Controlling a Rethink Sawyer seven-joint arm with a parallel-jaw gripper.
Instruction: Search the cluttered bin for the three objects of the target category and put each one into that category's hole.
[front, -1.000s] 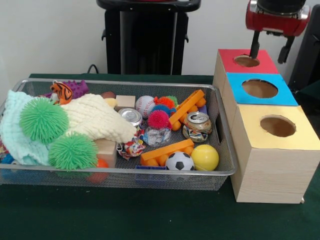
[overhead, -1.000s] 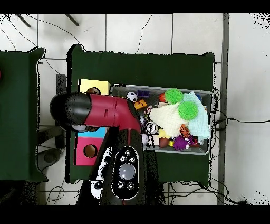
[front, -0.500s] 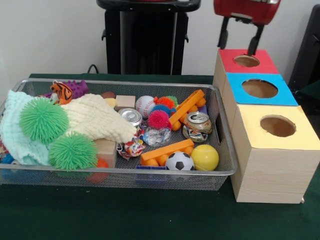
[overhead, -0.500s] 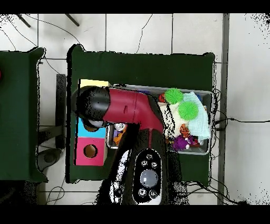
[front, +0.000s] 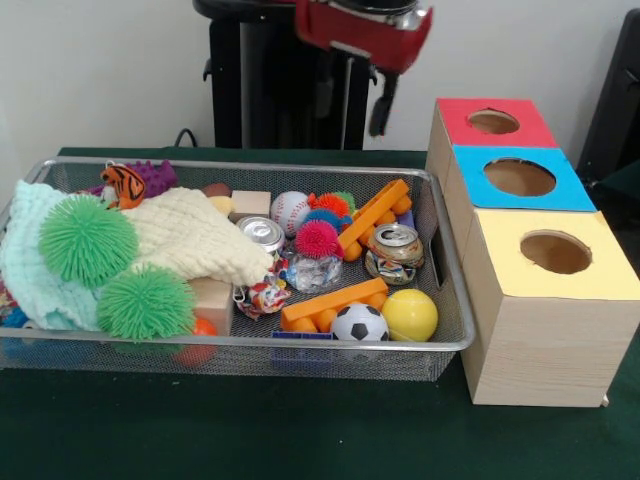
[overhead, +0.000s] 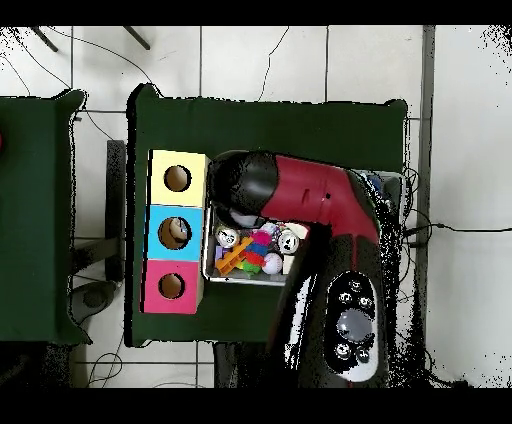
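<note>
My gripper (front: 352, 115) hangs open and empty above the right end of the wire bin (front: 452, 300), left of the red-topped hole (front: 493, 121). One dark finger (front: 379, 105) shows clearly. Below it in the bin lie a baseball (front: 289, 210), a soccer ball (front: 359, 322), a yellow ball (front: 409, 314), two crushed cans (front: 394, 250) (front: 262, 233) and orange pegged bars (front: 372, 214). In the overhead view the red arm (overhead: 310, 200) covers the gripper and much of the bin.
A wooden box row to the right carries red, blue (front: 519, 177) and yellow (front: 556, 252) holes. Two green spiky balls (front: 86, 240), a cream cloth (front: 195, 238), a tiger toy (front: 124, 183) and wooden blocks (front: 250, 203) fill the bin's left side.
The gripper has swung from over the blue and yellow boxes leftward across the box edge to above the bin's right end, still open and empty.
</note>
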